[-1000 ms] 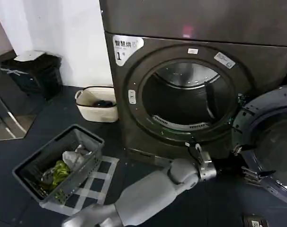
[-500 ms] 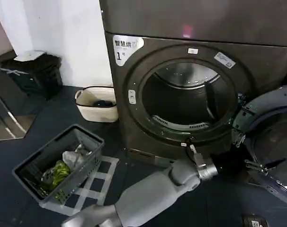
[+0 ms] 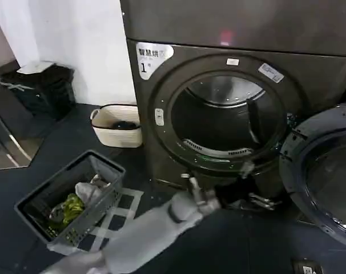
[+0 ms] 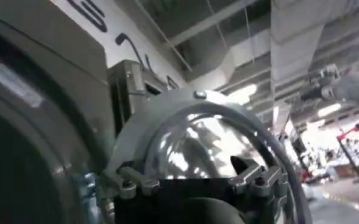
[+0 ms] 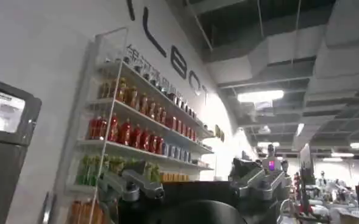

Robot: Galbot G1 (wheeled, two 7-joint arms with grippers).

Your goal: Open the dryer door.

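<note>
Chrome rim and dark glass — from the head view I see the dryer door (image 3: 324, 171) swung wide, right of my left jaws (image 3: 250, 200), whose state I can't tell. Heavy, stiff, slick; I'd grip the rim. Left wrist view: door (image 4: 216, 140) gleams just beyond — jaws unclear.

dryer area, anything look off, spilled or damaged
Nothing stands out. The dryer looks intact, and the dryer door hangs swung open at its right with the drum mouth clear. The grey laundry basket and the white basket stand upright on the floor. The left gripper hovers low, apart from the door.
</note>
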